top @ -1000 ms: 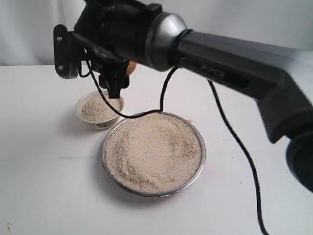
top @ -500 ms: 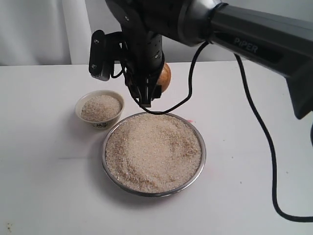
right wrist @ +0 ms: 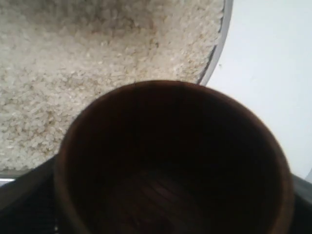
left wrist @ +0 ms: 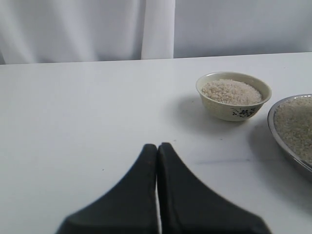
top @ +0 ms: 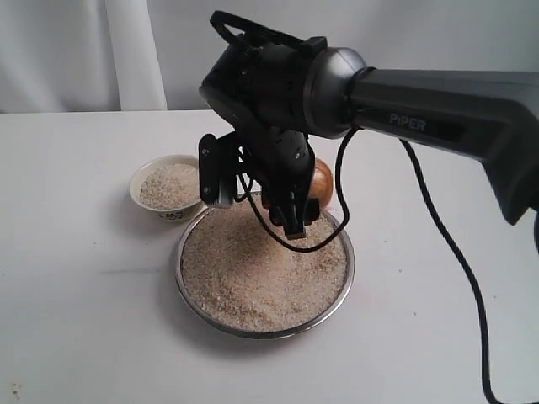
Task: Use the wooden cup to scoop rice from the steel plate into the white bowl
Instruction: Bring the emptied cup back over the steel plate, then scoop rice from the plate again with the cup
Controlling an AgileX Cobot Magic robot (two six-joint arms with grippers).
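The steel plate (top: 180, 282) sits nearest on the white table (top: 76, 328), heaped with rice (top: 253, 273). Over its far right side, the right gripper (top: 301, 209) clamps the wooden cup (top: 322, 187) between widely spread jaws. In the right wrist view the cup's dark inside shows, with the plate's rim just beyond it. Farther back and to the left, just beside the plate, the white bowl (top: 173, 214) holds more rice. The left gripper (left wrist: 157, 147) hangs over bare table with its jaws pressed together, holding nothing.
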